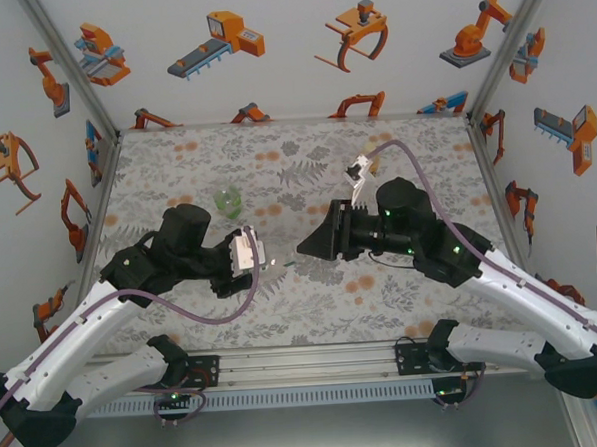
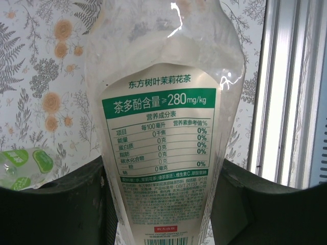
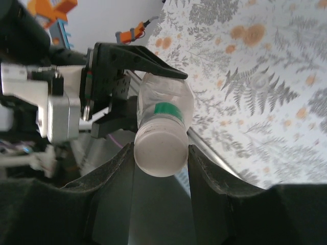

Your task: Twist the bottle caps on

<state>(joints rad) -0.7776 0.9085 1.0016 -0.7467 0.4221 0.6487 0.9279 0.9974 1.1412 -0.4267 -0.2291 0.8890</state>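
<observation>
Floral-print table [image 1: 313,303], mid-field. Left gripper [image 2: 161,173] clamped on the clear bottle [image 2: 163,102] (green-white label), held sideways. Right gripper [image 3: 160,158] closed against both sides of that bottle's whitish cap [image 3: 160,143]. Green-tinted bottle [image 1: 227,199] sits on the table beyond the left arm.

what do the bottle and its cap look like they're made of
The bottle looks like thin, glossy plastic: its wall is cloudy but see-through, with bright glints at the shoulder. Its label seems to be a printed film wrap, smooth and slightly shiny. The cap looks like opaque whitish plastic with a matte top and no glare; finer surface detail is too blurred to tell.
</observation>
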